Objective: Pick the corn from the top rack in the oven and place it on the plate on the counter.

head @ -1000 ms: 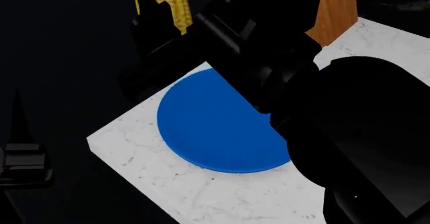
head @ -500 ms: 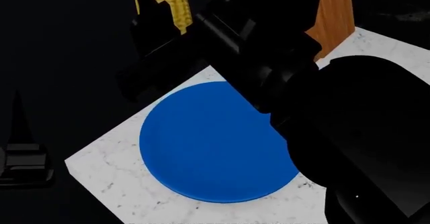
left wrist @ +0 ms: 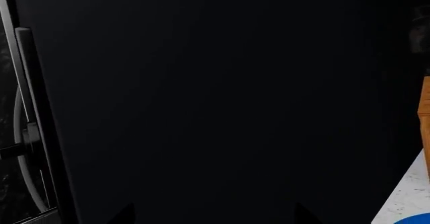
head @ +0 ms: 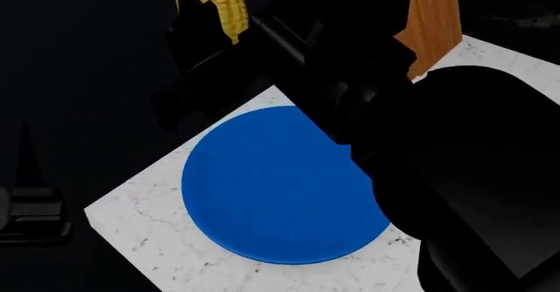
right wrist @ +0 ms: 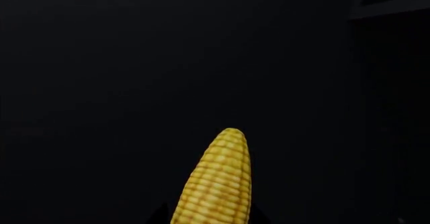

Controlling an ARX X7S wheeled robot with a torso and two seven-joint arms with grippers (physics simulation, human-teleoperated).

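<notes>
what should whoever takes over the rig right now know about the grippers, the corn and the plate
Right gripper: shut on the corn, held in the air past the far edge of the counter, not over it yet.
Left gripper: idle, holds nothing; its jaws barely show.
Blue plate: bare, on the counter corner beside a wooden block.
Done: corn picked up.
Left: carry it over the plate, lower, release.

plate [head: 271, 193] on counter [head: 140, 226], corn [head: 219, 0] behind

Surroundings: dark, nearly black on all sides.
Wooden block [head: 435, 16]: orange-brown, upright at 1 o'clock on the white counter [head: 157, 239].
</notes>
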